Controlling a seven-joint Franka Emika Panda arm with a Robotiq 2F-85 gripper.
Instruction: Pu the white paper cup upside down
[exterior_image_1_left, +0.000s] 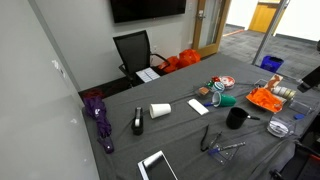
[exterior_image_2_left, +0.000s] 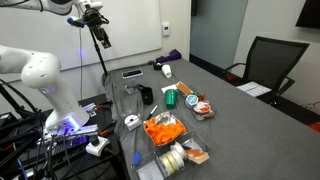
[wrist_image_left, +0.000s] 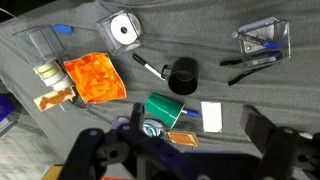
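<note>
The white paper cup (exterior_image_1_left: 160, 110) lies on its side on the grey table, between a black stapler-like tool and a flat white card (exterior_image_1_left: 198, 106); it also shows in an exterior view (exterior_image_2_left: 166, 70) near the table's far end. It is mostly hidden behind the right finger in the wrist view. My gripper (exterior_image_2_left: 97, 25) hangs high above the table, far from the cup. In the wrist view the gripper (wrist_image_left: 196, 125) is open and empty, looking down on the black mug (wrist_image_left: 182, 75), a green cup (wrist_image_left: 165, 108) and the white card (wrist_image_left: 211, 116).
An orange bag (wrist_image_left: 95, 78), a tape roll (wrist_image_left: 122, 30), a marker (wrist_image_left: 150, 68) and a clear container (wrist_image_left: 262, 40) lie around the mug. A purple umbrella (exterior_image_1_left: 98, 115), a phone (exterior_image_1_left: 157, 165) and an office chair (exterior_image_1_left: 135, 52) are near the cup's end.
</note>
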